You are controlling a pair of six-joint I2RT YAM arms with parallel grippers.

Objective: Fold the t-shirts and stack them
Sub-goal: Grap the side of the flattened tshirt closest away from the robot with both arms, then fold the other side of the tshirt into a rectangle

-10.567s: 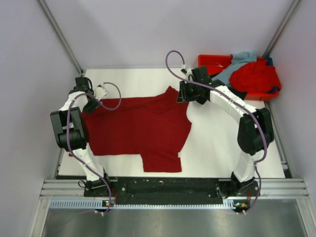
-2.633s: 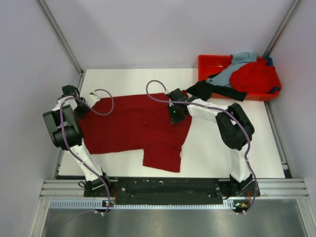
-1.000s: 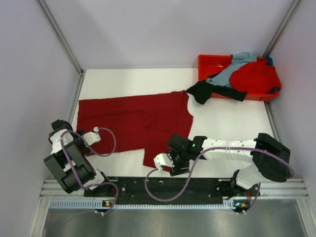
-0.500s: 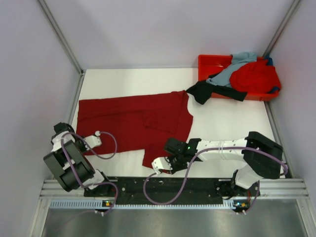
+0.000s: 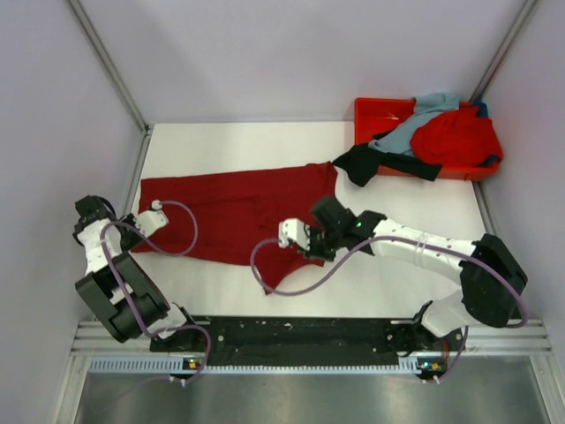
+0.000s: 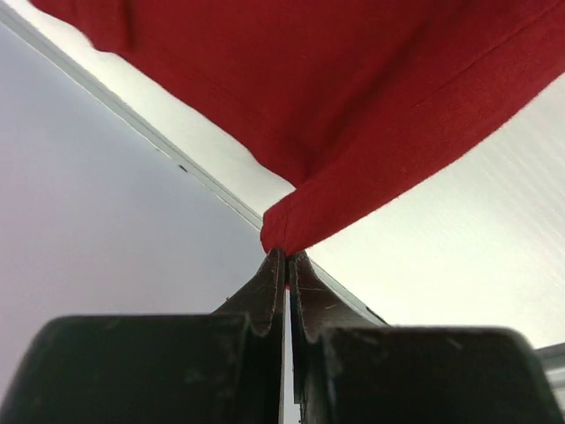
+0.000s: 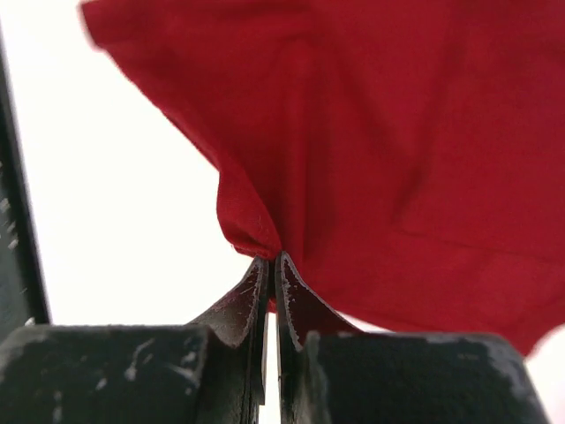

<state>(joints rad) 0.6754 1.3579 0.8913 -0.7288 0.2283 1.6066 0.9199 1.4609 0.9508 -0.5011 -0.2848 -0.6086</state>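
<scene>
At the left edge of the desk (image 5: pixel 402 216) the left tool (image 6: pixel 284 258) is clenched on a corner of the dark crimson t-shirt (image 5: pixel 234 208), which lies spread from that edge to the middle. The right tool (image 7: pixel 269 258) pinches the shirt's near hem (the cloth peaks into a small fold at its tips). In the far right corner the orange-red tray (image 5: pixel 375 109) holds the bright red t-shirt (image 5: pixel 455 137), the pale grey-blue t-shirt (image 5: pixel 425 109) and the black t-shirt (image 5: pixel 369 162), which trails onto the desk.

The top view looks steeply down from the near side over the whole table (image 5: pixel 265 141). Both wrist views peer closely along their fingers (image 6: pixel 265 296) at the crimson shirt (image 5: pixel 229 208), shared by all.
</scene>
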